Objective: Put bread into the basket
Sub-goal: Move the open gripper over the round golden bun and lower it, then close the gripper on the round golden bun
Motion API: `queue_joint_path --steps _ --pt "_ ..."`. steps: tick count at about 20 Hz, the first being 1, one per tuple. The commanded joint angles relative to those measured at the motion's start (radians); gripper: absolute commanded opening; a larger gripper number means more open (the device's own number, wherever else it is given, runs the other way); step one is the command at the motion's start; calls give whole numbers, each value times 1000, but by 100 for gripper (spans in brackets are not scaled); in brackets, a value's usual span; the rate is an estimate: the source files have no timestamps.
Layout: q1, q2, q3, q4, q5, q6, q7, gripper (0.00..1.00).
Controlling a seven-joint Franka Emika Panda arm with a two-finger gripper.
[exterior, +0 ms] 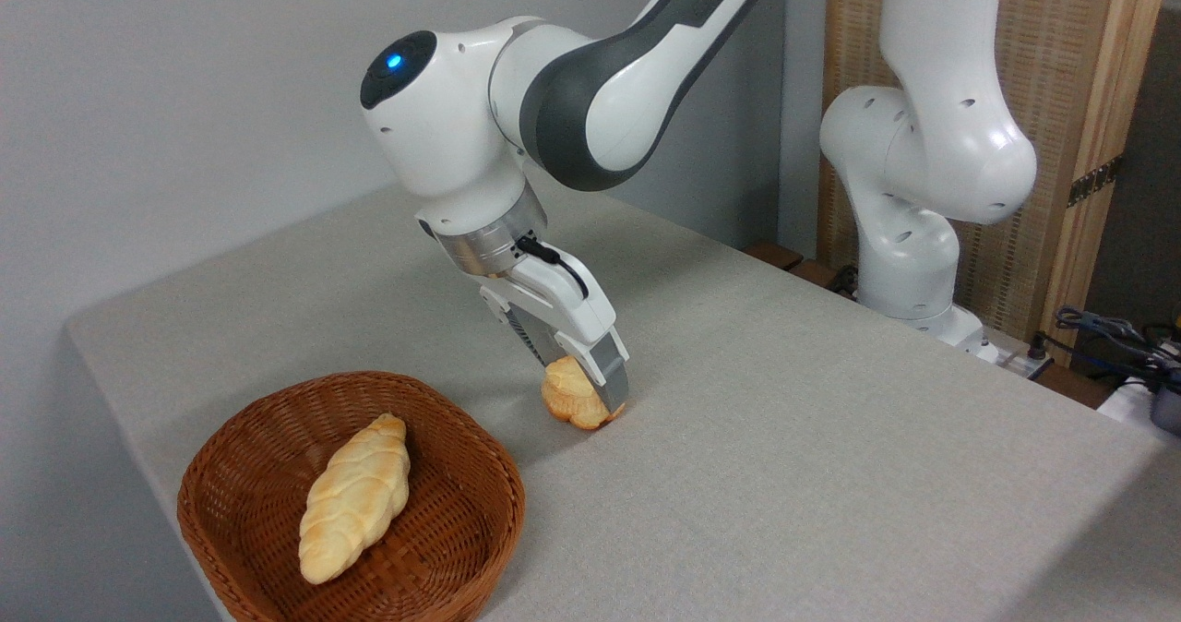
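Observation:
The bread (566,400), a small golden-brown bun with a ridged edge, is at the middle of the grey table, tilted on its side and touching the cloth. My gripper (579,382) comes down on it from the upper left, with one grey finger (609,368) in front of the bun and the other behind it, open around the bun. The basket (277,400), reddish-brown wicker, stands to the lower left near the table's front corner, about a hand's width from the bun.
A pale braided loaf (355,497) lies inside the basket. The white base and lower links of the arm (923,188) stand at the table's far right edge, with cables (1107,336) and a wooden screen behind them. A grey wall runs along the left.

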Motion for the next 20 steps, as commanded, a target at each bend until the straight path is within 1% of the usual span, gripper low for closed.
queue_joint_path --steps 1,3,4,5,6,14,20 --pt "-12 -8 1 -17 -3 5 25 96" --pt "-12 -8 1 -17 -3 5 29 75" --pt "-11 -8 1 -17 -3 5 37 62" --pt "-11 -8 1 -17 -3 5 43 53" --pt "-11 -8 1 -17 -5 5 46 50" --pt "-11 -8 1 -16 -5 5 54 50" --pt "-9 -19 13 -7 -12 2 69 49"
